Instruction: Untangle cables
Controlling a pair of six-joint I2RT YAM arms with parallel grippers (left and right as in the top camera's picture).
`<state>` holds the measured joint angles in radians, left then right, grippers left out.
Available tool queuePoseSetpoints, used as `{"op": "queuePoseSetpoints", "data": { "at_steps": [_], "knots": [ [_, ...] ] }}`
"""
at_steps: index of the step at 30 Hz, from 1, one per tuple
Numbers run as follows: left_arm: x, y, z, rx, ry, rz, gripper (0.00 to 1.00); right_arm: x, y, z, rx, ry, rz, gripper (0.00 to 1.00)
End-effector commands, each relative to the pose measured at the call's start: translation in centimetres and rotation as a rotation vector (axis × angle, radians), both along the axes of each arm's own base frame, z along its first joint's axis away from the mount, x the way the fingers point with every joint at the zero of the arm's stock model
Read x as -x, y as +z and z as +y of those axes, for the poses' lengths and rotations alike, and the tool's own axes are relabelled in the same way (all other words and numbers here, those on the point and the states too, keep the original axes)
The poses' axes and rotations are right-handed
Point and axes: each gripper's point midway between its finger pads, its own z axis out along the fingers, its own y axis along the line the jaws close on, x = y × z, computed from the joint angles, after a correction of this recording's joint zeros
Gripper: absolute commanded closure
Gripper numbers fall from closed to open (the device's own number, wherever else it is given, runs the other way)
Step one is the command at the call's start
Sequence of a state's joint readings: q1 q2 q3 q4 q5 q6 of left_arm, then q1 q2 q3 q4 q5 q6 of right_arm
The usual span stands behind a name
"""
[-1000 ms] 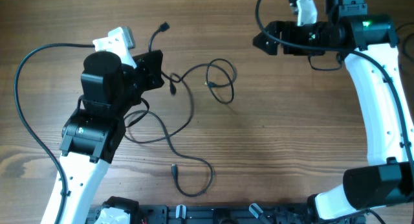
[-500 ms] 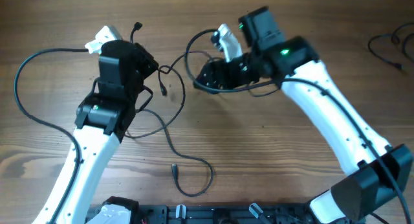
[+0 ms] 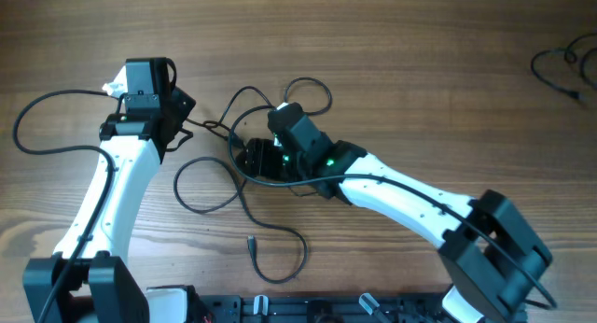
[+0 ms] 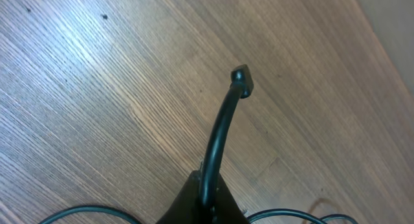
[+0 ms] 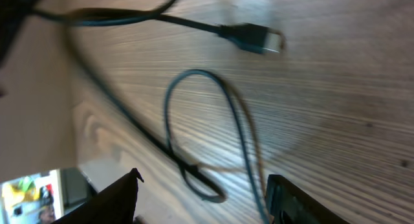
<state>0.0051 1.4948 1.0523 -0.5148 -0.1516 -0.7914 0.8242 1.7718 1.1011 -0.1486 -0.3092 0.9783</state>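
Swinging across from well away, the right gripper (image 3: 250, 161) now hovers on the cables (image 3: 231, 127) tangle, fingers apart, a loop (image 5: 167, 111) running lengthwise between them, apparently untouched. Beside the tangle, the left gripper (image 4: 204, 188) is clenched on a plug-ended cord (image 4: 220, 130).

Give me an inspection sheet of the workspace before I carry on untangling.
Surface: brown wood-grain table, flat.
Job's things: thin black flexible cables overlap in loose loops mid-table; one small black plug end lies free near the front edge.
Clutter: separate dark cord bundle at the far right edge.
Grippers: left gripper is shut on one cable just below its plug; right gripper is open, with a loop lying between its fingers.
Cables: thick black arm wire curves left of the left arm, apart from the tangle.
Surroundings: black rig base along the front edge; blurred colourful items beyond the table.
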Motion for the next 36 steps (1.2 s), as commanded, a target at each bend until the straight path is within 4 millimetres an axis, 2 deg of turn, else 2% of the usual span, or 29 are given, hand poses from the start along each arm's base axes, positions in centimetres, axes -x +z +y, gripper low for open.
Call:
{"op": "queuePoseSetpoints", "data": {
  "at_steps": [1,3,6,7,8,10,11,13,14,16,18,19,22,23,25,26,27,28,30,32,33,34,35,36],
  "knots": [
    [0.0,-0.5,0.0,0.008,0.001,0.012,0.96,0.6,-4.3,0.0,0.053,-0.055,0.103,0.44],
    [-0.1,-0.5,0.0,0.008,0.001,0.011,0.96,0.1,-4.9,1.2,0.026,-0.029,0.063,0.62],
    [0.1,-0.5,0.0,0.008,0.001,0.018,0.96,-1.2,-3.8,1.0,0.038,0.065,-0.081,0.95],
    [0.1,-0.6,0.0,0.009,0.001,0.018,0.96,-1.7,-3.1,0.3,0.042,0.054,-0.087,0.95],
    [0.1,-0.6,0.0,0.008,0.001,0.018,0.96,-2.4,-1.1,-0.8,0.029,0.056,-0.112,0.95],
    [0.1,-0.6,0.0,0.008,0.001,0.018,0.96,-3.3,4.3,-2.4,-0.019,0.076,-0.17,0.95],
    [0.1,-0.6,0.0,0.008,0.001,0.018,0.96,-3.5,8.2,-3.4,-0.065,0.083,-0.207,0.95],
    [0.1,-0.5,0.0,0.007,0.002,0.018,0.96,-3.1,17.8,-5.6,-0.211,0.105,-0.353,0.95],
    [0.1,-0.6,0.1,0.005,0.003,0.02,0.96,-2.7,21.6,-6.9,-0.263,0.091,-0.427,0.95],
    [0.1,-0.9,0.1,0.005,0.003,0.028,0.96,-1.9,28.0,-9.9,-0.329,0.042,-0.566,0.95],
    [0.2,-1.1,0.1,0.002,0.005,0.037,0.96,-1.1,32.3,-13.3,-0.372,-0.027,-0.668,0.96],
    [0.2,-1.1,0.1,0.002,0.005,0.038,0.96,-0.7,33.6,-14.7,-0.39,-0.061,-0.691,0.96],
    [0.3,-1.1,0.4,-0.012,0.014,0.04,0.96,-0.3,35.7,-17.6,-0.434,-0.108,-0.716,0.96],
    [0.3,-1.1,0.5,-0.014,0.015,0.041,0.96,-0.8,36.0,-19.0,-0.426,-0.145,-0.731,0.96],
    [0.3,-1.1,0.5,-0.014,0.015,0.041,0.96,-3.1,35.9,-22.9,-0.38,-0.269,-0.755,0.95],
    [0.4,-1.1,0.5,-0.017,0.017,0.043,0.96,-4.5,36.1,-25.5,-0.348,-0.344,-0.785,0.95],
    [0.4,-1.1,0.6,-0.021,0.019,0.045,0.96,-5.6,35.7,-27.9,-0.316,-0.41,-0.791,0.95],
    [0.4,-1.2,0.6,-0.02,0.019,0.047,0.96,-6.4,34.6,-29.7,-0.28,-0.451,-0.764,0.95],
    [0.4,-1.2,0.6,-0.02,0.02,0.046,0.96,-7.4,30.6,-30.8,-0.189,-0.463,-0.657,0.95],
    [0.5,-1.2,0.6,-0.02,0.019,0.048,0.96,-9.0,22.8,-33.1,0.018,-0.533,-0.444,0.95],
    [0.5,-1.2,0.6,-0.02,0.019,0.048,0.96,-9.2,19.4,-33.8,0.094,-0.535,-0.346,0.96],
    [0.5,-1.2,0.6,-0.02,0.019,0.051,0.96,-9.1,15.7,-33.9,0.15,-0.498,-0.226,0.96],
    [0.5,-1.2,0.6,-0.02,0.019,0.051,0.96,-8.9,12.8,-33.5,0.181,-0.451,-0.134,0.95],
    [0.5,-1.2,0.6,-0.02,0.019,0.051,0.96,-8.4,8.9,-32.4,0.224,-0.36,-0.019,0.91]
  ]
}}
